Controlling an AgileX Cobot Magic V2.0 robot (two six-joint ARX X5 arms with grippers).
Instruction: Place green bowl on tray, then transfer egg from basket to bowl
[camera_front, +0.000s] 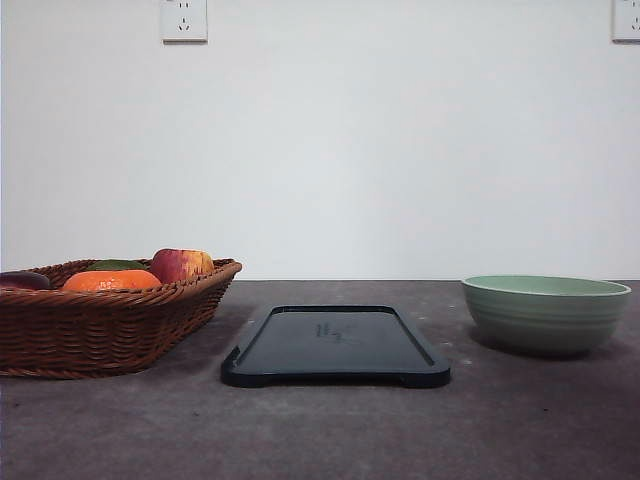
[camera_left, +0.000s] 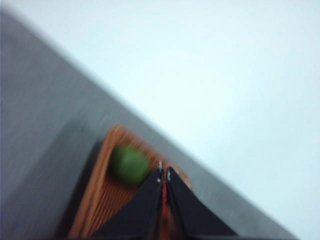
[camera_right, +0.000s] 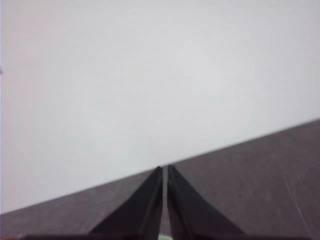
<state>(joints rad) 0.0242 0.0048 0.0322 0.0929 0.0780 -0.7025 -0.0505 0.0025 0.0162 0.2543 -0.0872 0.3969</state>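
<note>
The pale green bowl rests on the table at the right. The dark tray lies flat in the middle with nothing on it. At the left stands the brown wicker basket, holding an orange, a red apple and other fruit. The egg is hidden from view. In the blurred left wrist view my left gripper is shut, its tips together over the basket beside a round green fruit. My right gripper is shut too, with the grey table and white wall behind it.
A grey table runs from the front edge to a white wall with two sockets. Bare table lies in front of the tray and between tray and bowl.
</note>
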